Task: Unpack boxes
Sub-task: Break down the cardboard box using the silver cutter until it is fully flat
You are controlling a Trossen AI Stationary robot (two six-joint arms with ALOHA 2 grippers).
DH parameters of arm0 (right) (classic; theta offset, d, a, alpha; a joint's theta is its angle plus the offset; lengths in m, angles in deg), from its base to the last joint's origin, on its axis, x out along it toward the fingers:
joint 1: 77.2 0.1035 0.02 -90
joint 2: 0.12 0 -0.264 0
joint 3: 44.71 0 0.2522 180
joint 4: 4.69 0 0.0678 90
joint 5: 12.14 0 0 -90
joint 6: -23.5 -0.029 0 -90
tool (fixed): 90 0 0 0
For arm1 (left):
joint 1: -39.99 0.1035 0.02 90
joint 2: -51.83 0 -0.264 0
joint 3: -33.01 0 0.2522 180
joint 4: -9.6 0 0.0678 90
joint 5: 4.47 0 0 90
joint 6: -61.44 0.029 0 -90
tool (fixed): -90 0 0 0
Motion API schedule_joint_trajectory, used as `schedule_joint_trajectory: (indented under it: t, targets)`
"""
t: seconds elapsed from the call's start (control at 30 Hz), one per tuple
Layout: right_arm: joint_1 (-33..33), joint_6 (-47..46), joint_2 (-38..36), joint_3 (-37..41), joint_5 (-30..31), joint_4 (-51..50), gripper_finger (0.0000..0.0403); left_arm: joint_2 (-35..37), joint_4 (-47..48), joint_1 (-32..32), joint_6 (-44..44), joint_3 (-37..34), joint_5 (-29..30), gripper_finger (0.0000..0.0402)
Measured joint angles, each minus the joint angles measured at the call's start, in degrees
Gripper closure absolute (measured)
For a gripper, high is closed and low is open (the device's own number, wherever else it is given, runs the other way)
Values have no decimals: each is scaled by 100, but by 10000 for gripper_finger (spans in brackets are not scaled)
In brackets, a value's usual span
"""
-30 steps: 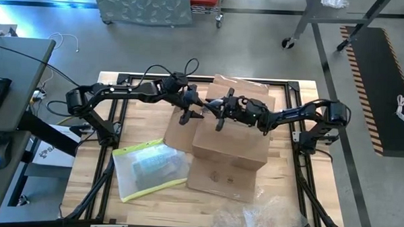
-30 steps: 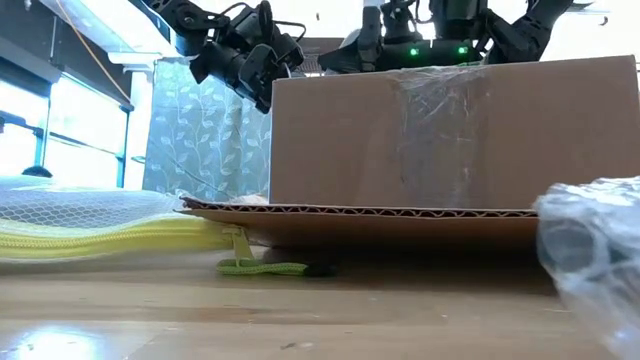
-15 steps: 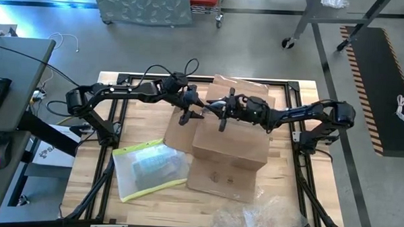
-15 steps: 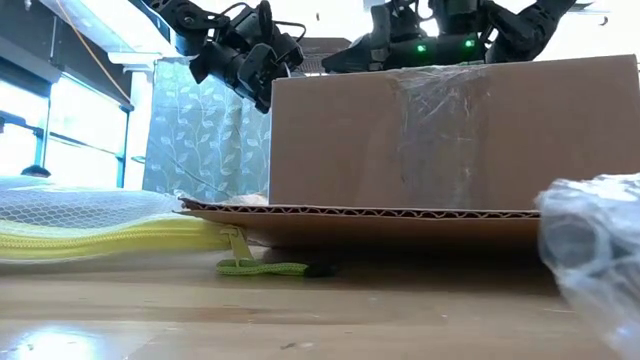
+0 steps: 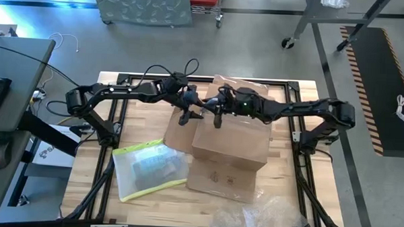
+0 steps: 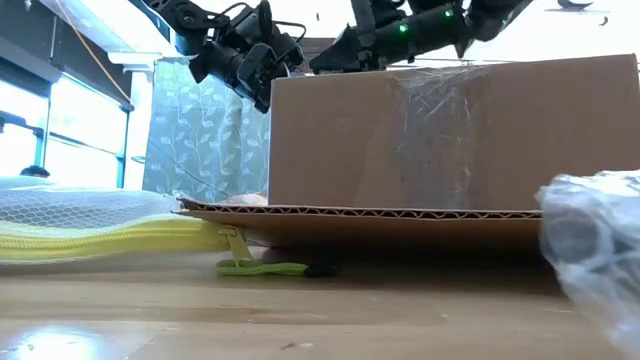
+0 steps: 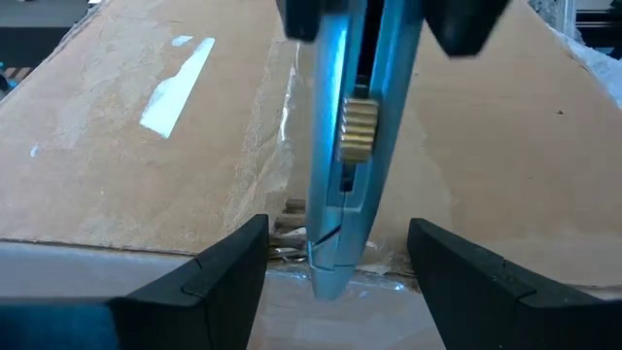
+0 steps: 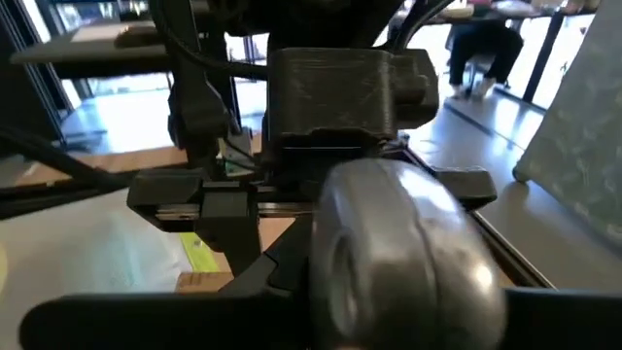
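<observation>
We're hovering the left pincer [image 5: 186,115] over the carton's left top edge, fingers [image 7: 228,267] spread wide with a blue-grey blade tool [image 7: 348,146] between them, pointing at the taped seam. Our right pincer [image 5: 217,113] is sitting just beside it over the carton top; can't tell its state. The brown carton [image 5: 229,138] is sitting mid-desk [image 5: 144,118], flaps splayed, next to a yellow-edged sleeve [image 5: 149,168].

matt brown corrugated cardboard box [image 5: 231,138], glossy crinkled tape, pale wood table [image 5: 148,118]
</observation>
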State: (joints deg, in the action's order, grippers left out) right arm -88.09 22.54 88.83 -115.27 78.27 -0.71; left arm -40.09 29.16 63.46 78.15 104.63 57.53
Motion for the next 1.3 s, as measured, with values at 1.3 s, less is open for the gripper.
schedule_joint_trajectory:
  t: [1.3]
  targets:
    - [443,248,-679,-221,879,-373,347,578,-430,-377,150,-44,86,170]
